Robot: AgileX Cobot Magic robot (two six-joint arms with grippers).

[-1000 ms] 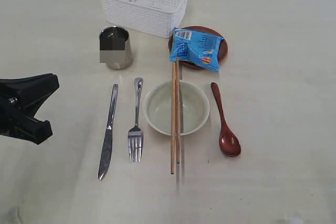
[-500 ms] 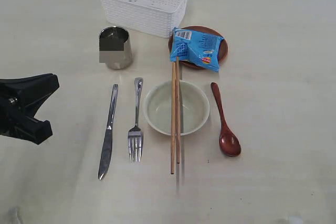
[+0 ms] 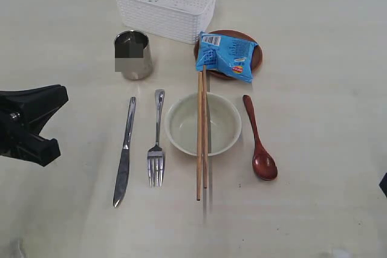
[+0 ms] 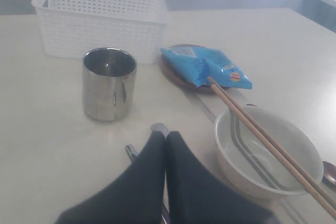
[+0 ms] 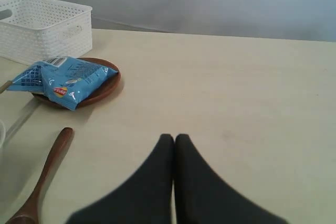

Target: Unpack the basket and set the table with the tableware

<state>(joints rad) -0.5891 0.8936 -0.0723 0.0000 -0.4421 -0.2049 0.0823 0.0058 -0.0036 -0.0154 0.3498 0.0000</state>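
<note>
Black left hand (image 4: pixel 166 139) and right hand (image 5: pixel 174 140) — both pinched closed, empty; the left hides most of the slim steel fork (image 3: pixel 156 142), whole in the exterior view.

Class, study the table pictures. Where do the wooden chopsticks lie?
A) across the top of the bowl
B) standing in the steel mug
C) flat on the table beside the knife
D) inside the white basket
A: the chopsticks lie across the bowl, with both ends reaching past its rim.
</note>
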